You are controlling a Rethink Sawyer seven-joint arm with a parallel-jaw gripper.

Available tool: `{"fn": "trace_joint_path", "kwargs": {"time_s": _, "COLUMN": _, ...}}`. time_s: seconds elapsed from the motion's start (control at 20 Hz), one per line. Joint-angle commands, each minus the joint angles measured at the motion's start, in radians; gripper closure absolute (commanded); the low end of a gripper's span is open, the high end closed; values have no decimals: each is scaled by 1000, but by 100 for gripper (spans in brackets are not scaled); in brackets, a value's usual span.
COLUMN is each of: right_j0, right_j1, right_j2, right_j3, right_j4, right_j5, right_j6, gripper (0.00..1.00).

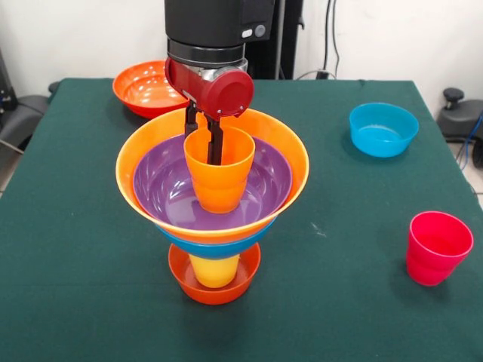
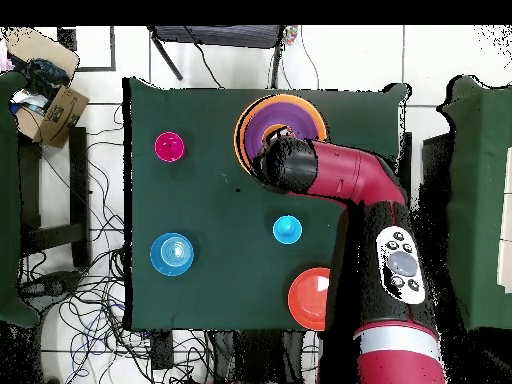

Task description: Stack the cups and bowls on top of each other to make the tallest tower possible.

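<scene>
Orange cup (image 1: 219,177) is sitting in the purple bowl (image 1: 170,188) atop the tower (image 1: 213,226), my tool (image 1: 204,136) seemingly pinching its rim, so I am releasing gently.

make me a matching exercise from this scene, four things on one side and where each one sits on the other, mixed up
Things:
1. orange cup
2. yellow cup
3. pinkish red cup
4. small teal-blue bowl

Places:
A. standing in the small red-orange bowl at the foot of the tower
B. alone on the green table, upright, beside no other dish
C. in the purple bowl, with the gripper at its rim
D. empty on the table, apart from the tower

Pairs: 1-C, 2-A, 3-B, 4-D
</scene>
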State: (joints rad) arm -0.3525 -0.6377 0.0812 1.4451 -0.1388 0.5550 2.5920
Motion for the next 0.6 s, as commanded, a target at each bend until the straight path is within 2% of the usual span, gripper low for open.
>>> {"fn": "trace_joint_path", "kwargs": {"time_s": 0.05, "right_j0": 15, "right_j1": 53, "right_j2": 60, "right_j3": -16, "right_j4": -54, "right_j5": 39, "right_j6": -96, "gripper": 0}}
{"fn": "trace_joint_path", "kwargs": {"time_s": 0.6, "right_j0": -10, "right_j1": 7, "right_j2": 97, "right_j3": 4, "right_j4": -26, "right_j5": 80, "right_j6": -126, "gripper": 0}}
